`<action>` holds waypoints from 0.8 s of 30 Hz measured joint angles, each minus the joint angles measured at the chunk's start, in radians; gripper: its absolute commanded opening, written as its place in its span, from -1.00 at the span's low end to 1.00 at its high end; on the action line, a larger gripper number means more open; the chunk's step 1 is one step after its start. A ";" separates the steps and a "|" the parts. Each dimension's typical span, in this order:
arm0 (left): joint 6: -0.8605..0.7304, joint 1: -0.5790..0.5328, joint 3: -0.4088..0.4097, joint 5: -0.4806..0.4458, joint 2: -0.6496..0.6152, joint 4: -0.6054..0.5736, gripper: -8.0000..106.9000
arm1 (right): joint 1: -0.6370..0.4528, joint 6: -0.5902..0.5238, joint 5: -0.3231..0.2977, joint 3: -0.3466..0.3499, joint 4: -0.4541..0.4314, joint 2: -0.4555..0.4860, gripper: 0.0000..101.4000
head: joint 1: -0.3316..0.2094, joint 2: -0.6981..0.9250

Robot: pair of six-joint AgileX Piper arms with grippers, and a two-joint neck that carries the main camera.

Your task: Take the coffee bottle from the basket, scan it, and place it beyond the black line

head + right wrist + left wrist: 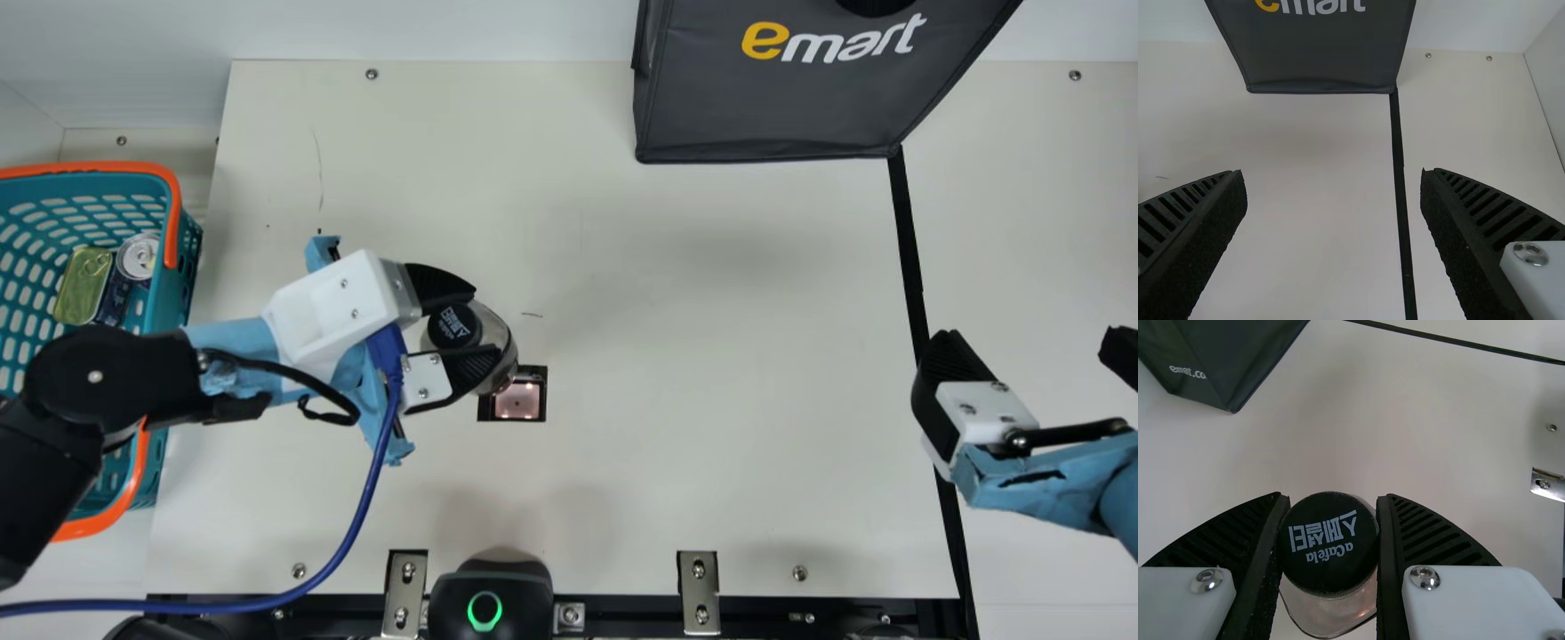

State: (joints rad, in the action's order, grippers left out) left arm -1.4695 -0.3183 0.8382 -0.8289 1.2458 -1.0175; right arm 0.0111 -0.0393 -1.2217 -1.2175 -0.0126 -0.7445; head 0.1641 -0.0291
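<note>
My left gripper (458, 324) is shut on the black cap of the clear coffee bottle (498, 347), just above and left of the square scanner window (517, 400) in the table. In the left wrist view the bottle's cap (1328, 543) sits between the ribbed fingers of the left gripper (1329, 533). At the main view's right, my right gripper (1031, 356) stands open above the black line (909, 258). Seen from the right wrist, the black line (1400, 180) runs between the wide-apart fingers of the right gripper (1333, 193).
The teal basket (164, 293) with an orange rim stands at the left, holding several cans. A dark bag (765, 107) is at the back, its corner by the black line. A black device with a green ring (484, 612) sits at the front edge, near metal brackets (698, 591).
</note>
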 measured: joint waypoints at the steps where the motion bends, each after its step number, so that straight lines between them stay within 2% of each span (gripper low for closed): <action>1: -0.007 0.005 0.004 -0.010 0.002 -0.002 -0.68 | 0.000 0.000 0.000 0.000 0.000 0.000 0.79 | 0.002 0.000; 14: -0.113 0.072 0.024 -0.156 0.035 -0.027 -0.68 | 0.000 0.000 0.001 0.000 0.000 0.000 0.79 | 0.002 -0.002; 24: -0.164 0.069 0.014 -0.180 0.047 -0.049 -0.68 | 0.000 0.000 0.001 0.000 0.000 0.000 0.79 | 0.002 0.000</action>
State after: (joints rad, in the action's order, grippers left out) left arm -1.6339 -0.2491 0.8523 -1.0085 1.2930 -1.0668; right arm 0.0111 -0.0393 -1.2207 -1.2175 -0.0126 -0.7445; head 0.1657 -0.0291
